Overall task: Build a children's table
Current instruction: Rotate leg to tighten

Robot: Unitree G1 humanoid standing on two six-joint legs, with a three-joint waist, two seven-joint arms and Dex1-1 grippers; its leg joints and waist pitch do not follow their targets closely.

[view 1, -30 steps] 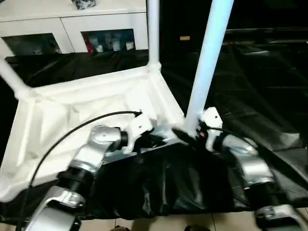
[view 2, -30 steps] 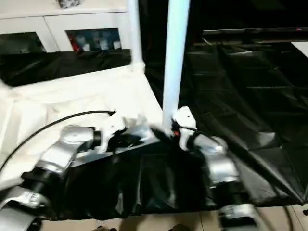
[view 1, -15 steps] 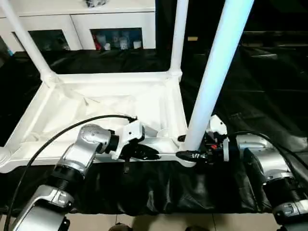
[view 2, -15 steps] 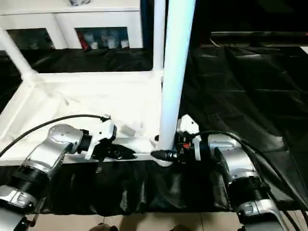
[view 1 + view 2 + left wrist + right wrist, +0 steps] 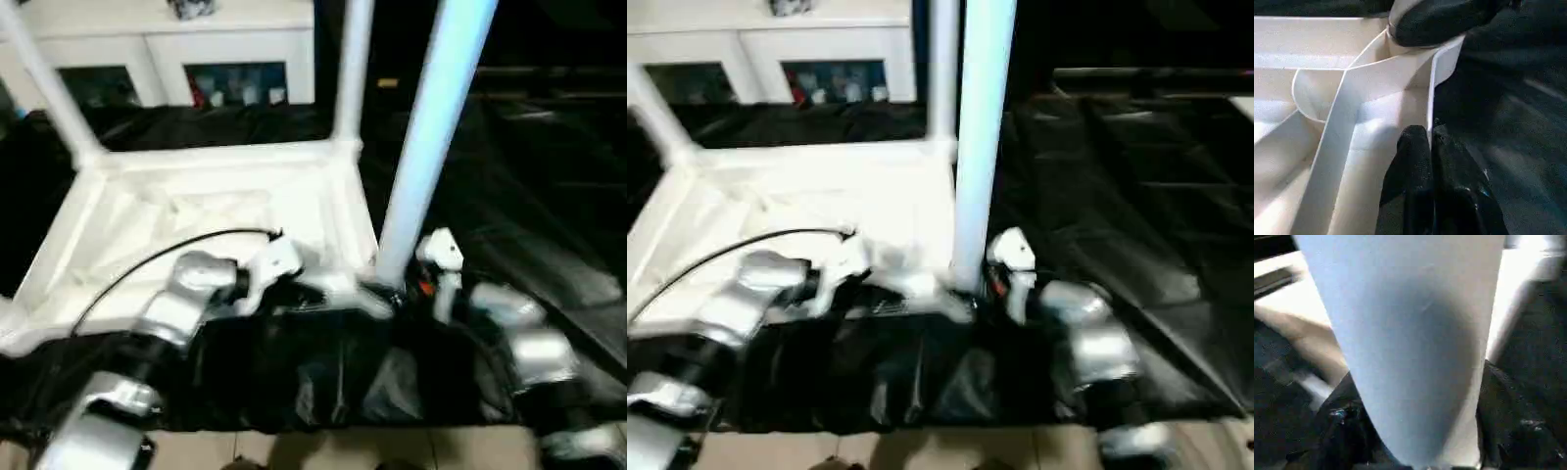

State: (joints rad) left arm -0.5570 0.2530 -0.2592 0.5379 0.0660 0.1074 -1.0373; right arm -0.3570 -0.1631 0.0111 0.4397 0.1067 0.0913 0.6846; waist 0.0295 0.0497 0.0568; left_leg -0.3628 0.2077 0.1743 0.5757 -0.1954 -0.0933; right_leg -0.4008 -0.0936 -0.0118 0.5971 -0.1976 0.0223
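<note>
The left hand point(image 5: 1422, 147) pinches the upturned tabletop's point(image 5: 176, 211) near rim wall. The right hand point(image 5: 1415, 431) clasps the upright leg point(image 5: 426, 137) at the near corner socket; black sheet point(image 5: 529, 186) lies open beyond.

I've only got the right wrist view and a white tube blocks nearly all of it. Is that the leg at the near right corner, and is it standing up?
Observer: Yes. In the head views that leg stands nearly upright at the tabletop's near right corner, with the right tool around its base.
Operator: What is the left arm doing?
Observer: The left tool is pinched shut on the tabletop's near rim, close beside that corner socket.
Operator: Any other legs in?
Observer: Two more stand at the far corners, one far right and one far left.
</note>
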